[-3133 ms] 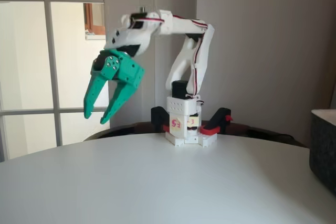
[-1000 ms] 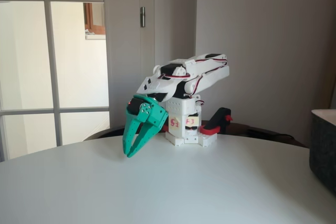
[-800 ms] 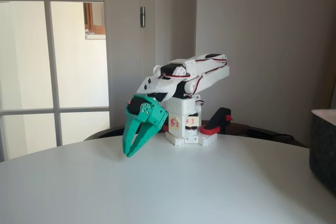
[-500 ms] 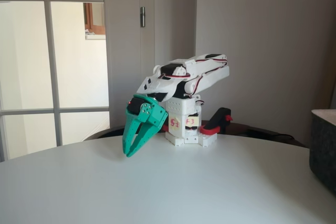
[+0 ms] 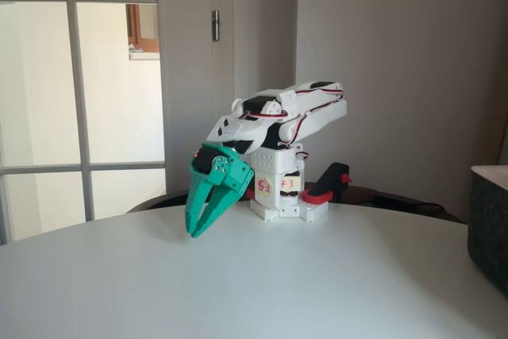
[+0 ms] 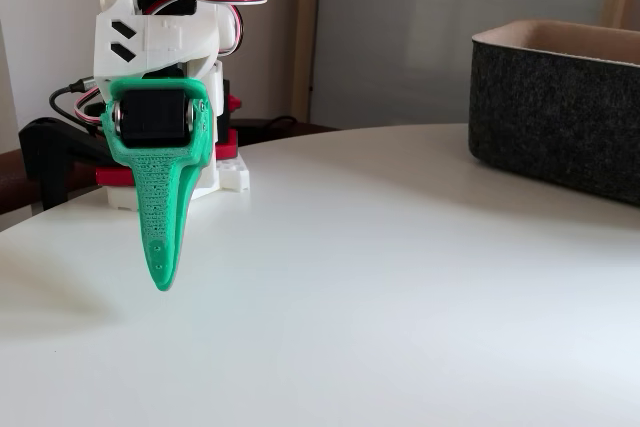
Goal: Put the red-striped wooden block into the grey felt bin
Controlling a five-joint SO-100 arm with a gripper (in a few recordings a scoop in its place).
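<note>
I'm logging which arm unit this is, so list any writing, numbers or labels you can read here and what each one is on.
Red handwritten marks on a pale label on the arm's base: two groups of characters, too blurred to read with certainty; the first looks like "S" plus another stroke.
No other text is readable on the gripper, the grey felt bin or the table.
</note>
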